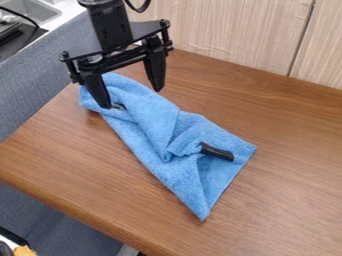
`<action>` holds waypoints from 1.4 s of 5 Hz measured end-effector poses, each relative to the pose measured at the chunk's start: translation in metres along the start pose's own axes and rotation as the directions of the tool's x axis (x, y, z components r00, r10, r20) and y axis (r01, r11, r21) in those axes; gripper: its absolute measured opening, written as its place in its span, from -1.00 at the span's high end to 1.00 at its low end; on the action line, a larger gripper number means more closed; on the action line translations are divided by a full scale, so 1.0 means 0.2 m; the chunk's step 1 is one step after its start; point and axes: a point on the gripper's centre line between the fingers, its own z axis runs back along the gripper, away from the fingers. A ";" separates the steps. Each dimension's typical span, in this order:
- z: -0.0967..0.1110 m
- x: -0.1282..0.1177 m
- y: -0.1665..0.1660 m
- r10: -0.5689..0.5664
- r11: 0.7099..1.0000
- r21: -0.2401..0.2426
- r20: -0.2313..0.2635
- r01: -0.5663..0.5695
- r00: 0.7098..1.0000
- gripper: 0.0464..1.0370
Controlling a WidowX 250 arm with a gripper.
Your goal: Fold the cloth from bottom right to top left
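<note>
Spread wide, the pincer (pixel 132 98) hangs over the upper-left end of the blue cloth (pixel 152 117). The brown wooden worktop (pixel 287 200) carries everything here, and the cloth lies across it at a slant, bunched at the top left and drawn out to a point at the lower end. It should handle as something light, soft and limp, with a nap that grips rather than slides; nothing about it looks fragile. I would take hold at the lower right, pinching the hem near a corner (a shallow bite may let the weave slip out), then carry it up and left.

One finger of the pincer is over the cloth, the other beyond its upper edge; nothing is pinched between them, though I cannot tell whether either touches the fabric. Smaller still, a black handle (pixel 217 151) lies on the lower right part, one end at a fold; it could be dragged along.
</note>
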 end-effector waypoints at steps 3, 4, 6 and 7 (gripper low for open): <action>-0.12 -0.28 -0.05 -0.116 0.993 -0.004 -0.071 0.116 0.991 -0.92; -0.16 -0.42 -0.06 -0.179 0.984 0.001 -0.060 0.180 0.982 -0.92; -0.30 -0.57 -0.09 -0.252 0.967 0.019 -0.018 0.253 0.967 -0.92; -0.39 -0.57 -0.11 -0.251 0.967 0.052 -0.008 0.251 0.968 -0.92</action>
